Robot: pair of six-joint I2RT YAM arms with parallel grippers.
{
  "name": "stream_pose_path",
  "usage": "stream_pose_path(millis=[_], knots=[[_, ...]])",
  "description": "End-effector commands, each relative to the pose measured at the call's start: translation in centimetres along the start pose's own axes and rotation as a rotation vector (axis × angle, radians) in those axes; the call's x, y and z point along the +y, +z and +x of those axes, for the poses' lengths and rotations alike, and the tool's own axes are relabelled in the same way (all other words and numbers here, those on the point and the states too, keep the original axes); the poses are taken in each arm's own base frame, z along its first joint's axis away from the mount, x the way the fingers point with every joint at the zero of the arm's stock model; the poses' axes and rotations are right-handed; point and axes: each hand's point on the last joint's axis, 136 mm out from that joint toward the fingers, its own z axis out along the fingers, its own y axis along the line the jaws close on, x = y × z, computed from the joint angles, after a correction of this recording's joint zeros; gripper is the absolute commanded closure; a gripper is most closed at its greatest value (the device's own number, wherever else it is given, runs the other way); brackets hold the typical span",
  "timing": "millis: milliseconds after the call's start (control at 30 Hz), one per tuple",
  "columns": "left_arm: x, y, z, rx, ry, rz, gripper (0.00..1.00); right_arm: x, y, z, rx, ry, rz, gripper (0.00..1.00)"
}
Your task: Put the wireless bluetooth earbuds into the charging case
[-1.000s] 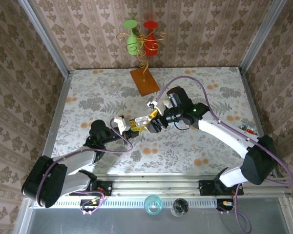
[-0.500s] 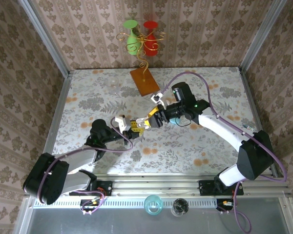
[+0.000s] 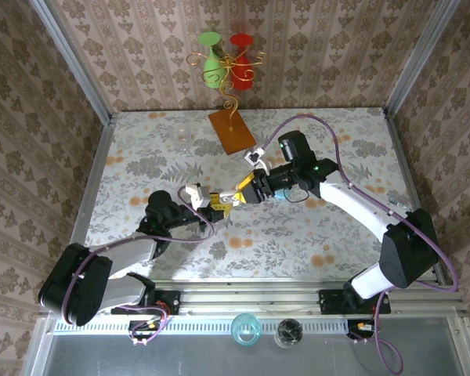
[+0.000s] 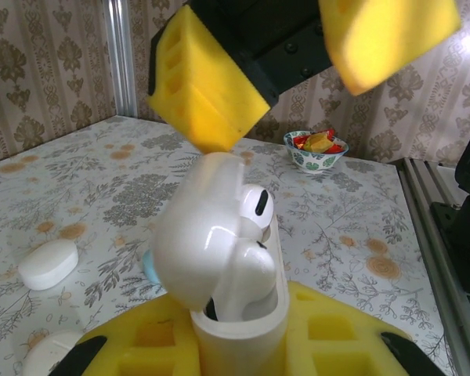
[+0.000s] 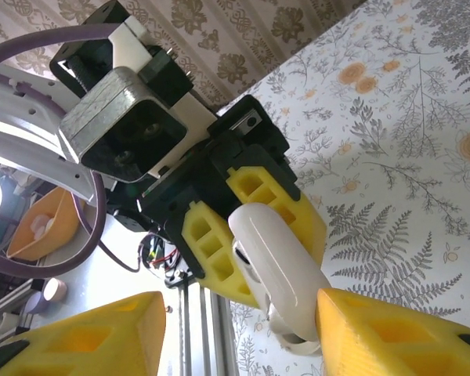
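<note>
**Buds look seated, right hand now up at the lid**

Quick update. The left hand [image 3: 210, 202] is clamped tight on the bottom half of the charging case [image 4: 219, 258] and holds it upright off the surface [image 3: 141, 157], lid flipped open. In the left wrist view, two earbuds [image 4: 255, 207] sit inside the case with their rounded heads poking out just under the lid. So that's where the task's things are: in the case, not lying loose.

What's changed: a second ago the right hand [image 3: 247, 188] was lower and tighter in against the case's mouth. Now it has tipped up and eased back a little, and sits just above and to the far side of the case. One yellow finger [image 4: 207, 94] rests right on top of the open lid, touching it or as good as. The other is well clear of the case. The hand is still parted with a wide gap and has hold of nothing.

My read is that the inserting part is basically done for this pair, and the right hand is lining up to nudge the lid down. If the buds aren't fully seated, the lid could catch on them.

A couple of spare white cases [image 4: 48, 264] lie on the surface beside the held case.
</note>
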Motion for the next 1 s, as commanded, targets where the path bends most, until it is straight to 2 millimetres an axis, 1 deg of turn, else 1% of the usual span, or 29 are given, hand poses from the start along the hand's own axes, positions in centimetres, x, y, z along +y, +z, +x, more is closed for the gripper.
stream_pose_path(millis=[0,133,233,300,400,467,533,600,700,833,867,900,967], knots=[[0.6,0.5,-1.5,-0.025,-0.011,-0.006,0.91,2.2,-0.6,-0.3,-0.004,-0.063,-0.047,0.45],[0.7,0.6,-1.1,-0.001,-0.036,-0.003,0.91,1.3,-0.9,-0.7,-0.032,-0.103,0.018,0.43],[0.2,0.5,-1.4,-0.009,-0.053,0.023,0.91,-0.1,-1.3,-1.3,-0.064,-0.130,0.121,0.38],[-0.4,0.6,-2.0,-0.023,-0.076,0.060,0.91,-0.7,-1.5,-1.5,-0.087,-0.173,0.160,0.34],[-1.2,0.7,-3.0,-0.047,-0.128,0.125,0.91,0.1,-0.9,-0.6,-0.081,-0.284,0.110,0.31],[-1.9,0.7,-4.1,-0.071,-0.162,0.172,0.91,0.5,-0.6,-0.2,-0.069,-0.311,0.096,0.32],[-2.3,0.6,-4.6,-0.097,-0.164,0.194,0.91,1.3,-0.4,0.0,-0.061,-0.324,0.056,0.34],[-2.3,0.6,-4.5,-0.097,-0.170,0.194,0.91,1.6,-0.2,0.1,-0.059,-0.324,0.033,0.38],[-2.2,0.8,-4.4,-0.093,-0.185,0.199,0.91,1.5,-0.1,0.2,-0.051,-0.306,0.031,0.49],[-1.9,0.9,-4.7,-0.099,-0.190,0.195,0.91,1.5,0.0,0.6,-0.025,-0.291,0.013,0.53],[-1.9,1.0,-4.8,-0.100,-0.190,0.195,0.91,1.4,0.1,0.7,-0.022,-0.288,0.013,0.56],[-1.9,1.0,-4.7,-0.099,-0.190,0.195,0.91,1.3,0.0,0.7,-0.023,-0.286,0.016,0.62],[-1.8,1.0,-4.8,-0.102,-0.188,0.189,0.91,1.3,0.0,0.7,-0.023,-0.283,0.018,0.70]])
